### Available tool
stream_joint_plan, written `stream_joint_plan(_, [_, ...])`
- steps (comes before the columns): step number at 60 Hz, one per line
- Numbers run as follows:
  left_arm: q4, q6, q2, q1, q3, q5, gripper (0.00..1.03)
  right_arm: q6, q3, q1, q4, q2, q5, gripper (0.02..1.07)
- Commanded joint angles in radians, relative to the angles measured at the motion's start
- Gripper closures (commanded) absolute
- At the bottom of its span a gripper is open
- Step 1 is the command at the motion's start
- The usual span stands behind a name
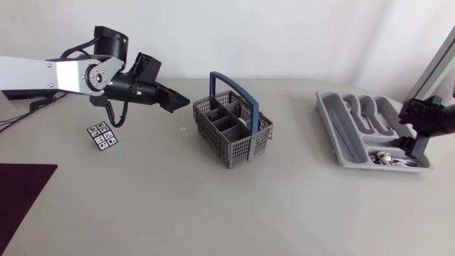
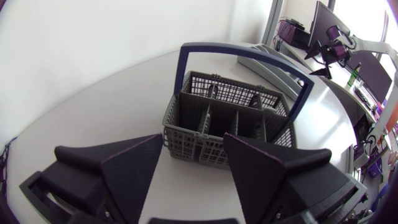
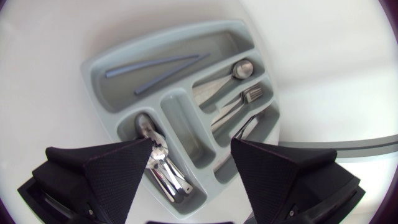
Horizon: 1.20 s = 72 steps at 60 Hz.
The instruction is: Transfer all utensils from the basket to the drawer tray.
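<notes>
We see a grey plastic lattice basket with a blue hoop handle (image 1: 240, 151) standing upright, split into several compartments. Well apart on our right lies a pale grey plastic drawer tray (image 3: 180, 127). It holds two thin blue chopsticks (image 3: 155, 65) in its long side slot. A steel spoon (image 3: 239, 68) and a steel fork (image 3: 249, 95) lie in neighbouring slots, and a heap of small steel spoons (image 3: 163, 163) fills an end compartment.

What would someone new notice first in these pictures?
The grey mesh plastic cutlery basket with a blue hoop handle stands mid-table, the open matte black left gripper hanging beside it. At the table's right end, the open right gripper hovers over a pale grey plastic drawer tray holding shiny metal cutlery.
</notes>
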Motion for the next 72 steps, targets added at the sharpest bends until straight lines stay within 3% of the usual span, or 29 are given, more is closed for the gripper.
stream_joint_plan(1, [0.004, 0.001, 0.08, 0.018, 0.068, -0.005, 0.35, 0.09, -0.1, 0.076, -0.011, -0.086, -0.015, 0.07])
stream_joint_plan(15, [-0.007, -0.031, 0.229, 0.035, 0.188, -0.024, 0.35, 0.406, -0.179, 0.365, -0.008, -0.175, -0.018, 0.07])
stream_joint_plan(24, [-0.016, -0.036, 0.26, 0.028, 0.18, -0.036, 0.35, 0.621, -0.096, 0.507, 0.01, -0.069, -0.007, 0.08])
stream_joint_plan(30, [-0.015, -0.034, 0.261, 0.026, 0.161, -0.036, 0.36, 0.726, -0.002, 0.565, 0.024, 0.046, 0.004, 0.13])
stream_joint_plan(33, [-0.015, -0.033, 0.26, 0.023, 0.154, -0.036, 0.41, 0.765, 0.042, 0.581, 0.033, 0.098, 0.002, 0.15])
stream_joint_plan(39, [-0.015, -0.034, 0.264, 0.009, 0.15, -0.036, 0.56, 0.827, 0.144, 0.604, 0.031, 0.204, -0.011, 0.28])
stream_joint_plan(47, [-0.021, -0.042, 0.29, -0.011, 0.162, -0.044, 0.82, 0.888, 0.248, 0.611, 0.033, 0.287, -0.036, 0.71])
stream_joint_plan(51, [-0.021, -0.042, 0.301, -0.02, 0.167, -0.044, 0.86, 0.911, 0.288, 0.611, 0.028, 0.312, -0.067, 0.86])
stream_joint_plan(62, [-0.024, -0.045, 0.336, -0.041, 0.199, -0.057, 0.86, 0.923, 0.332, 0.654, -0.067, 0.325, -0.185, 0.88])
stream_joint_plan(72, [-0.039, -0.05, 0.367, -0.046, 0.239, -0.059, 0.86, 0.894, 0.251, 0.714, -0.11, 0.263, -0.211, 0.89])
